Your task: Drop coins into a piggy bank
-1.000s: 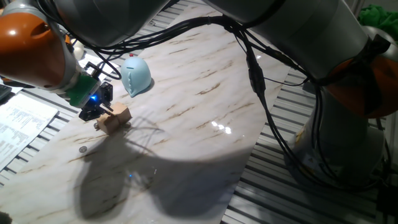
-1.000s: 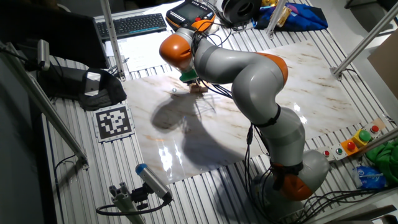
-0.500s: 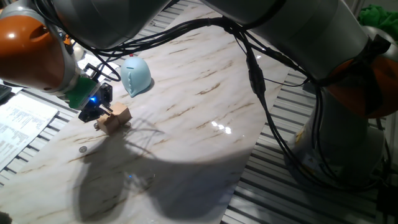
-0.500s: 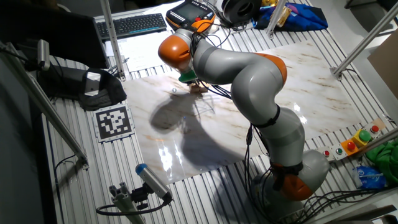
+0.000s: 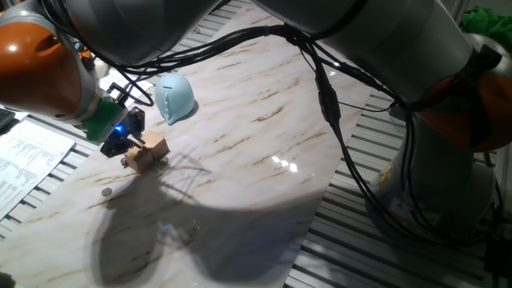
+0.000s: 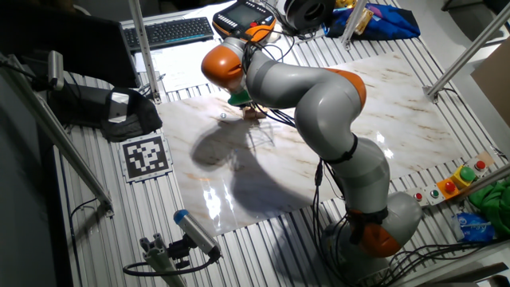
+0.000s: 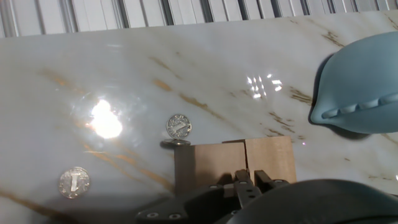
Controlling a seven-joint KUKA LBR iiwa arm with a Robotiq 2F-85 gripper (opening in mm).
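Note:
The pale blue piggy bank (image 5: 173, 98) sits on the marble board; it fills the right edge of the hand view (image 7: 360, 87). Two coins lie flat on the board, one (image 7: 178, 126) just beyond the wooden cubes and one (image 7: 74, 182) further left. One coin (image 5: 107, 192) shows in the fixed view. My gripper (image 5: 126, 142) hangs low over two tan wooden cubes (image 5: 149, 152), left of the bank. In the hand view its fingertips (image 7: 250, 182) stand pressed together above the cubes (image 7: 233, 163). Nothing shows between them.
The marble board (image 5: 264, 120) lies on a slatted metal table. Papers (image 5: 24, 160) lie off its left edge. A keyboard (image 6: 169, 32) and an orange-and-black case (image 6: 239, 16) sit at the back. The arm's bulk (image 6: 319, 96) spans the board and hides the bank there.

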